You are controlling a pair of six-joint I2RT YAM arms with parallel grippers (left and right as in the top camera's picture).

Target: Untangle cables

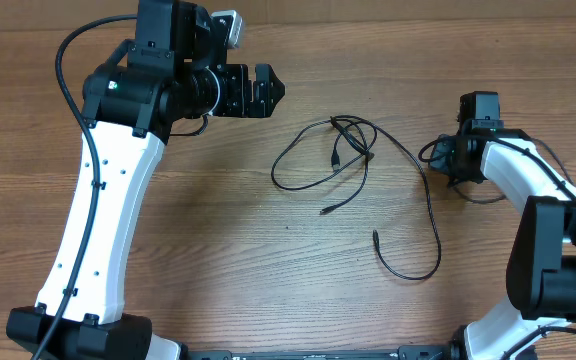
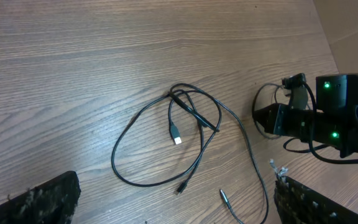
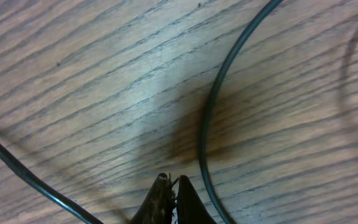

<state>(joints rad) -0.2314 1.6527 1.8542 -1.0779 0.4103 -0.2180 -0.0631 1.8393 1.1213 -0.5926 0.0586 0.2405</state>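
Observation:
Thin black cables (image 1: 340, 150) lie tangled in loops at the middle of the table, crossing in a knot (image 2: 188, 102) near their top. One silver-tipped flat plug (image 2: 176, 137) rests inside the loop. A small dark plug (image 2: 181, 186) and a slim silver-tipped plug (image 2: 224, 195) lie below it. One long strand (image 1: 430, 215) curves off to the right. My left gripper (image 1: 275, 88) hovers open, left of the tangle and holding nothing; its fingers (image 2: 42, 200) frame the lower corners of the left wrist view. My right gripper (image 3: 173, 182) is shut low over the wood, beside a strand (image 3: 207, 124) without pinching it.
The wooden table (image 1: 218, 230) runs under everything. The right arm (image 1: 528, 190) lies along the right side, with its own thicker black wiring (image 1: 478, 195) looped close to the wrist. Its green-lit camera housing (image 2: 344, 93) shows in the left wrist view.

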